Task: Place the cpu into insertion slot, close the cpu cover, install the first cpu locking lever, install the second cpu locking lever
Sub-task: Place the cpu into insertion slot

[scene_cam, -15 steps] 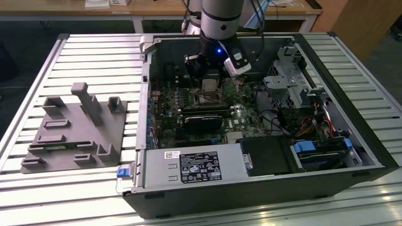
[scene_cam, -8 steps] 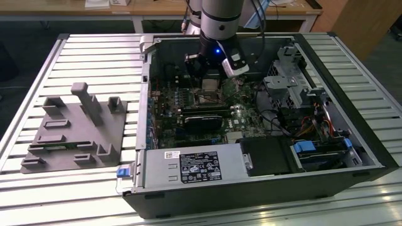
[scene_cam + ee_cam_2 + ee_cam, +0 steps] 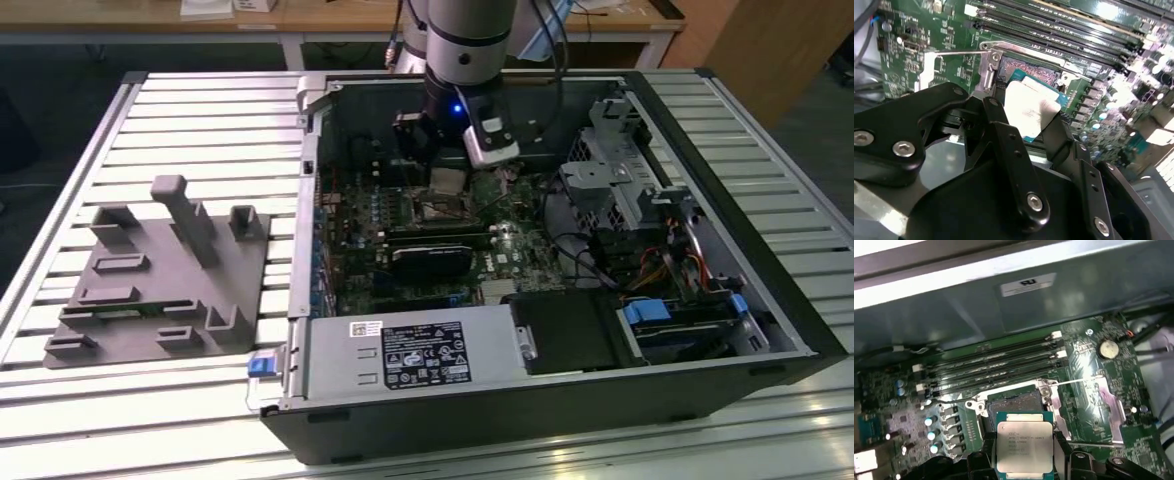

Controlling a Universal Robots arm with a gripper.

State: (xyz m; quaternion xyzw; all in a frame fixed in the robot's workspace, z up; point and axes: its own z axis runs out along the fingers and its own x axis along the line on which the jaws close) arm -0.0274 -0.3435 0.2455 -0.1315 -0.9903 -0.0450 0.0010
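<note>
In both wrist views the pincer [image 3: 1025, 442] grips the cpu [image 3: 1025, 450] by two opposite edges, close over the open insertion slot [image 3: 1013, 403]. In the exterior view this sits upper centre, inside the computer case [image 3: 534, 405] on the table [image 3: 200, 120].

Bare metal, green lacquer and black plastic in an open computer case

The cpu [image 3: 1025, 447] has a pale, matt brushed-metal face rimmed by green board. The gripper [image 3: 1029, 116] around it looks black with a soft satin sheen, studded with bright steel screw heads. The insertion slot [image 3: 1014, 402] is dark and dull. The cpu cover [image 3: 1111, 405] beside it is bare silvery metal that glints, as do the thin wire levers [image 3: 1079, 381]. The circuit board [image 3: 1089, 347] is glossy green lacquer and the memory slots [image 3: 999, 365] are black plastic. The case [image 3: 534, 400] is matt dark painted sheet metal, the table [image 3: 200, 130] is ribbed aluminium with a light shine, and the fixture [image 3: 160, 290] is dull grey plastic.
</note>
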